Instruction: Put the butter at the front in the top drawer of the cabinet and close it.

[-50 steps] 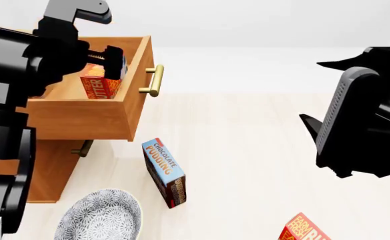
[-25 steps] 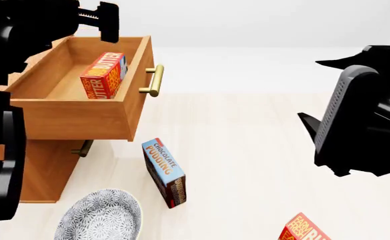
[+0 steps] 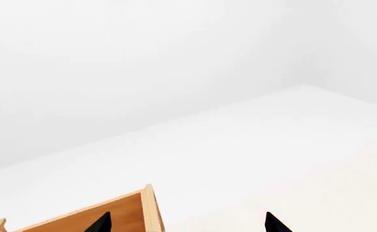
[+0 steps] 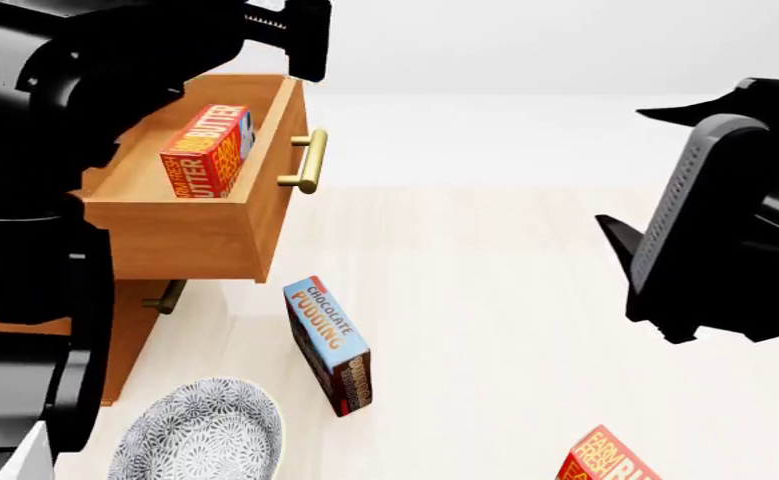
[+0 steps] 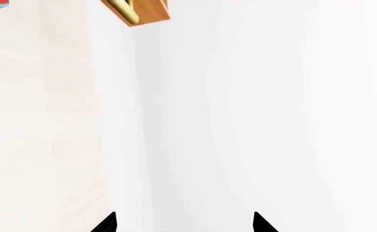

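The cabinet has its top drawer pulled out, holding the butter, lettered "BUTTER", on edge; the left gripper above its front and the right gripper both gape empty; a "CHOCOLATE PUDDING" box stands below.

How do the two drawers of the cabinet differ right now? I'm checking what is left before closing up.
The top drawer is pulled far out, with its inside showing; the lower drawer is pushed in. The top drawer holds a butter box standing inside; the lower drawer's contents cannot be seen. The top drawer's handle is in full view, while the lower drawer's handle is mostly hidden beneath the top drawer. Both are light-brown wood with brass handles.
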You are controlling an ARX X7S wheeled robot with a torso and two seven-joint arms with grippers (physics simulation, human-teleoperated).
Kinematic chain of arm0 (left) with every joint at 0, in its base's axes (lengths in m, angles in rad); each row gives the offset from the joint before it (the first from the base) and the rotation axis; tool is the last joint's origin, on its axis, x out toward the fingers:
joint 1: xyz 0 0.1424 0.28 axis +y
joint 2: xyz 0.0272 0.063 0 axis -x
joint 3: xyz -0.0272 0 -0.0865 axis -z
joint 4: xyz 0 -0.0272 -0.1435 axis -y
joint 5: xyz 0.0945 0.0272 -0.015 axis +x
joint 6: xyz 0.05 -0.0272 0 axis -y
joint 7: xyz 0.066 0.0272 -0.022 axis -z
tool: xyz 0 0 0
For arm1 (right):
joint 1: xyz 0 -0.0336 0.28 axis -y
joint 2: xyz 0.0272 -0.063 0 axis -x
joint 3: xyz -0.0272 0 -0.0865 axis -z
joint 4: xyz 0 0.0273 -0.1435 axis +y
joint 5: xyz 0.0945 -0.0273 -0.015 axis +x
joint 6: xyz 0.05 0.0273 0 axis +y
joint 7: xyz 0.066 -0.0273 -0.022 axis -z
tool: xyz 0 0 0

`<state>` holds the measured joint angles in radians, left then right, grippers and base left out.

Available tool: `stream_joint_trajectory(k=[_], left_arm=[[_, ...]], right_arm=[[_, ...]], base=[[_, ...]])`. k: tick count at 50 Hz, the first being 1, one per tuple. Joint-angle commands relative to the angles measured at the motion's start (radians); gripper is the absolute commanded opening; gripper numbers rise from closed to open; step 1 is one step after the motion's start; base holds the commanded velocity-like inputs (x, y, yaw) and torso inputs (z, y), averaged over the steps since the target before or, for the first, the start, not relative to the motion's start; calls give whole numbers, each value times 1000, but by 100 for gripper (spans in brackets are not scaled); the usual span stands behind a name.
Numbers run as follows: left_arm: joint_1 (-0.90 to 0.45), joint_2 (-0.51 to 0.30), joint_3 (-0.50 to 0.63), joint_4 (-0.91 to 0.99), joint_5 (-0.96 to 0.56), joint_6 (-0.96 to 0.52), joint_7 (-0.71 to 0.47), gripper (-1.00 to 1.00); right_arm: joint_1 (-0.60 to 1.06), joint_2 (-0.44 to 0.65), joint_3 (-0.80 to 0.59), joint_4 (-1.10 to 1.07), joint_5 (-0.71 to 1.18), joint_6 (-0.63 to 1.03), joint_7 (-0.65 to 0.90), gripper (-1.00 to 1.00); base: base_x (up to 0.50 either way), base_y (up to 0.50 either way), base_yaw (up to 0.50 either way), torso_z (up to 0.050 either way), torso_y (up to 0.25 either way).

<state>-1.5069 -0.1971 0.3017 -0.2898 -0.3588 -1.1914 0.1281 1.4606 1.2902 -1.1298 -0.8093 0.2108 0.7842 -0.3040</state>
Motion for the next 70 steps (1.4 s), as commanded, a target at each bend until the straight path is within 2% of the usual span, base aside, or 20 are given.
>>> stream_joint_trajectory(k=[1,15,32,48,70], left_arm=[[68,67,20,130,-51,-64,-13,100],[181,134,66,254,-101,-116,-51,100],[320,139,160,356,-142,-129,-87,100],[387,102,228,294,-119,-52,-96,100],[413,64,239,155,-89,44,-100,100]], right_arm=[[-5,15,14,-9,20,14,16,100],[-20,55,22,-36,43,47,38,100],[-33,59,22,-37,46,52,49,100],[-40,55,22,-33,44,51,50,100],[-57,41,20,-26,46,53,67,100]], base=[[0,0,0,0,0],[0,0,0,0,0],[0,0,0,0,0],[0,0,0,0,0],[0,0,0,0,0]])
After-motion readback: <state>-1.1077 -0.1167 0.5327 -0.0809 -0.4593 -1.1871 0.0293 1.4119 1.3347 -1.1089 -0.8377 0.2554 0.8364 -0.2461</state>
